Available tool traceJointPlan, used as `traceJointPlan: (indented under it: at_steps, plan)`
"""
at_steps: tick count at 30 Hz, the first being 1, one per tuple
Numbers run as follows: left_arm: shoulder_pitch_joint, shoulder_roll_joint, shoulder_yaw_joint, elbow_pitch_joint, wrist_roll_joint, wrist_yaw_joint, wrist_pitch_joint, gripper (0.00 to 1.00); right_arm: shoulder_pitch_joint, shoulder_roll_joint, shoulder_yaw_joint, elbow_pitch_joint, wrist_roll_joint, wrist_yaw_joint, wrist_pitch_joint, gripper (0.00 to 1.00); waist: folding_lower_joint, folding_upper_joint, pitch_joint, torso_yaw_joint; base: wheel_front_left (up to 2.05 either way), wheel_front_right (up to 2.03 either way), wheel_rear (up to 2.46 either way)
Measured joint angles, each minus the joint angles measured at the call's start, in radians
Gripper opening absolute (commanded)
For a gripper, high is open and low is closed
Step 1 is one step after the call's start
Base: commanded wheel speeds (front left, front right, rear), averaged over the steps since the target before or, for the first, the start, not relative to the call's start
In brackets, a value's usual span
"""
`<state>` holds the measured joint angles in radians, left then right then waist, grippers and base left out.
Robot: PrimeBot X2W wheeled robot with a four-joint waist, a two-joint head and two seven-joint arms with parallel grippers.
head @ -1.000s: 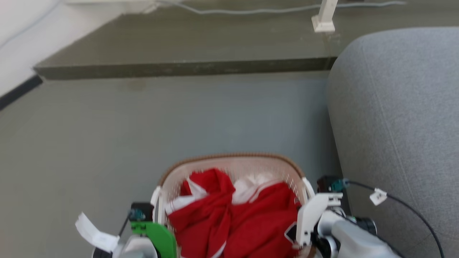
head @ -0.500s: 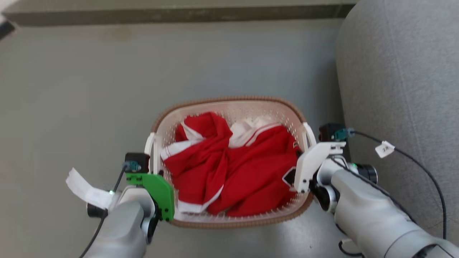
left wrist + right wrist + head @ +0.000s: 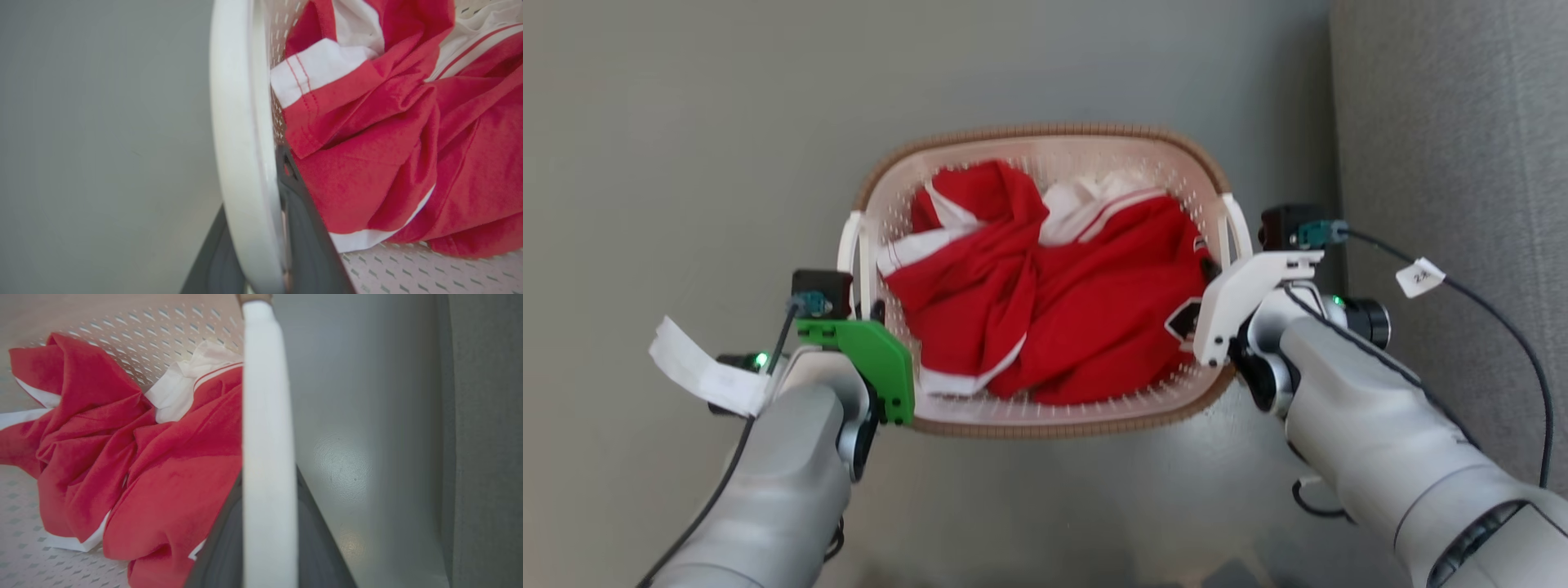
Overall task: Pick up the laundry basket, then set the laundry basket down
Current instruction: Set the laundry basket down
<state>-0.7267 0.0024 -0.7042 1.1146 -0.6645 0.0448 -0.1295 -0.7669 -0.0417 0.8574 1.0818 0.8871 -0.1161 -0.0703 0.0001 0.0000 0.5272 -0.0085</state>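
Cream laundry basket, holding a red garment, is being gripped at its handles by left tool and right tool over grey floor. Grey sofa is crowding its right side.

A crumpled red fabric garment with white bands and thin red stripes lies bunched in folds, with a white patch near its far edge. A smooth grey floor with a dull sheen spreads around it. At the right stands a grey woven-upholstery block, perhaps a sofa's side.
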Motion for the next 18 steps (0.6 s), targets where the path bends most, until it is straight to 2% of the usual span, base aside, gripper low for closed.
traceJointPlan:
  at_steps: [18]
  plan:
    - [-0.158, 0.005, 0.016, -0.013, 0.014, 0.013, -0.053, 0.0, -0.17, -0.008, -0.018, 0.032, -0.019, 0.0, -0.078, 0.0, 0.0, 0.0, 0.25, 0.006, 0.0, 0.0, 0.0]
